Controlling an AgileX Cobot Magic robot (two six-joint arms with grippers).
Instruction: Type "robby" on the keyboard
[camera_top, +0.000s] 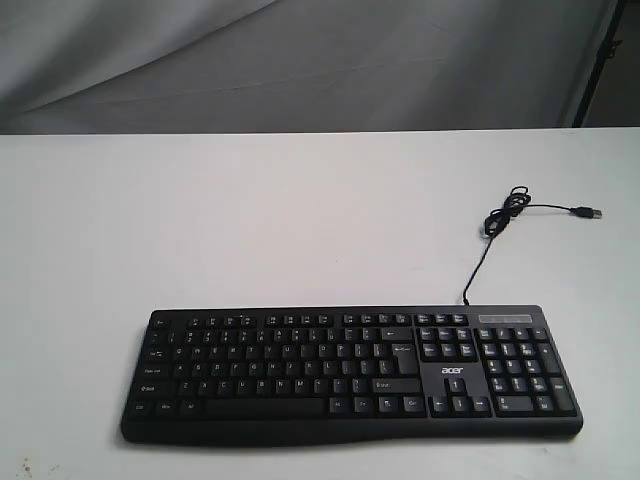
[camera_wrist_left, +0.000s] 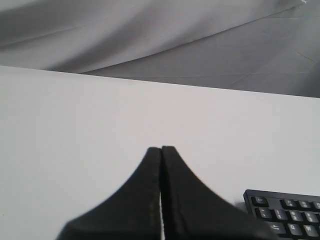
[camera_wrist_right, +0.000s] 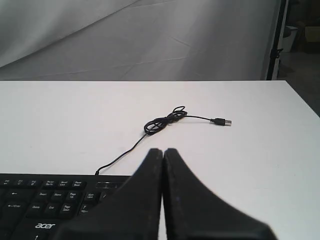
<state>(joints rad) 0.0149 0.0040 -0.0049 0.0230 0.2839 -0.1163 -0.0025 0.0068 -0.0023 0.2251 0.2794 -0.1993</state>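
on the table (camera_top: 250, 220), the keyboard (camera_top: 350, 375) well off the far edge; both jaws clenched

left end effector (camera_wrist_left: 161, 150) (jaws pressed together) above white table (camera_wrist_left: 75, 130), keyboard (camera_wrist_left: 287, 212) corner nearby.

Keyboard (camera_top: 350, 372) on the table (camera_top: 250, 220), its cable (camera_top: 497, 215) behind the right end, plug (camera_top: 588, 213) farthest right.
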